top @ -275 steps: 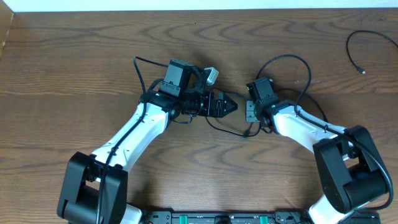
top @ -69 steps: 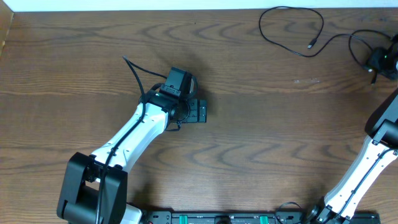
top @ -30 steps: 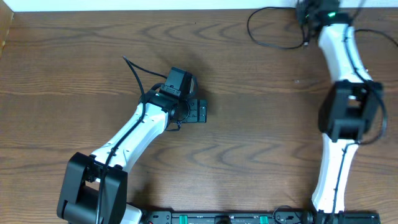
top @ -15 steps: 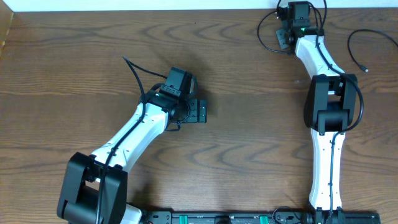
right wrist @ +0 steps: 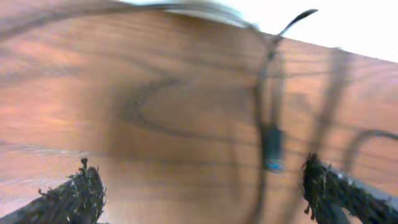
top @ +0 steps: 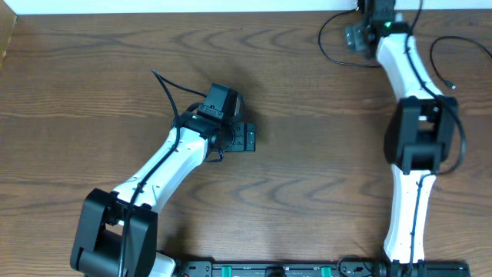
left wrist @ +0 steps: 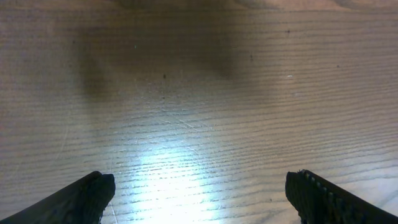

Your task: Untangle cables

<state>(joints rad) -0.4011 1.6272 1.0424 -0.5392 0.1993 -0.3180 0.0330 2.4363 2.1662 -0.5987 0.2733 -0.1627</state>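
Right gripper [top: 355, 37] newly wide open above black cable [right wrist: 260, 93]

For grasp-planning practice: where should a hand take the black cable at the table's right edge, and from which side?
Probably just behind the plug, from above, closing across the cord. That cable lies flat on the table in an open curve, and its free end lies clear, with nothing over it.
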